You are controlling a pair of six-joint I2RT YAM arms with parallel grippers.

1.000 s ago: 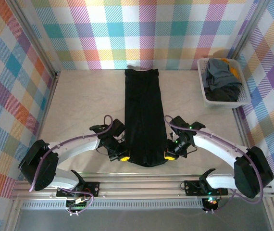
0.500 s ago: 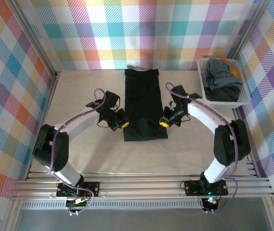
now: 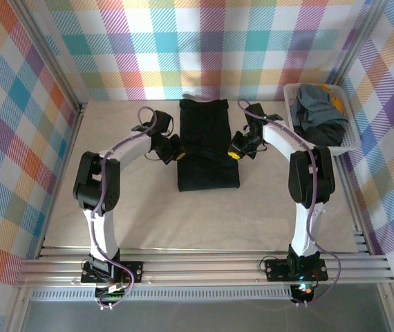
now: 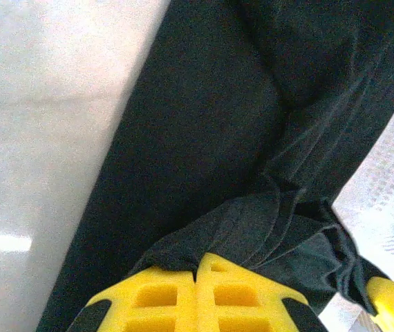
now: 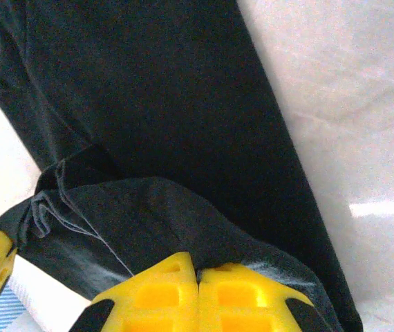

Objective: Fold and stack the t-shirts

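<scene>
The left gripper (image 3: 177, 154) and right gripper (image 3: 236, 153) each clench the black shirt (image 3: 207, 138) hem, its body flat beyond the jaws. By my reading the fold is half made. The shirts (image 3: 316, 112) in the basket (image 3: 350, 143) are not yet folded.

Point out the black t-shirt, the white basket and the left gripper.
black t-shirt (image 3: 209, 149): top external view, middle of the cloth.
white basket (image 3: 291, 119): top external view, its left wall.
left gripper (image 4: 197, 266): left wrist view, where its yellow fingertips meet.
</scene>
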